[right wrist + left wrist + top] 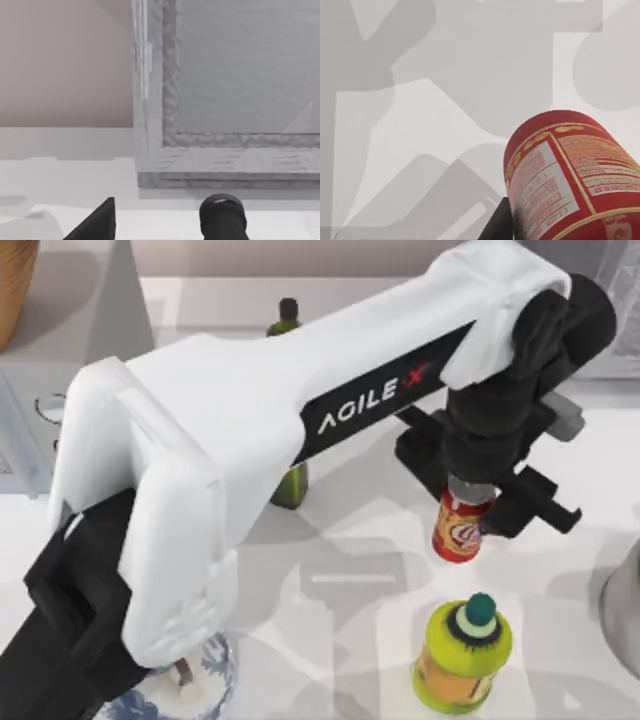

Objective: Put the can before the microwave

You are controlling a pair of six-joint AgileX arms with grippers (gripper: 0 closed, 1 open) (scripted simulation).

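Observation:
The red can point(458, 535) with its white-and-yellow logo hangs upright in my left gripper point(465, 505), which is shut on its upper part, right of the table's middle. In the left wrist view the can point(570, 175) shows its label side, with the pale table and shadows beyond it, so it looks lifted off the surface. The light-grey microwave point(35, 390) stands at the far left, partly hidden behind my left arm. My right gripper point(95, 225) shows in the right wrist view as a dark wedge facing a speckled grey box point(225, 90).
A fat yellow-green bottle with a teal cap point(462, 650) stands just in front of the can. A dark-capped green bottle point(288, 315) stands behind my arm. A blue-and-white object point(200, 685) sits front left and a grey vessel point(625, 610) at the right edge.

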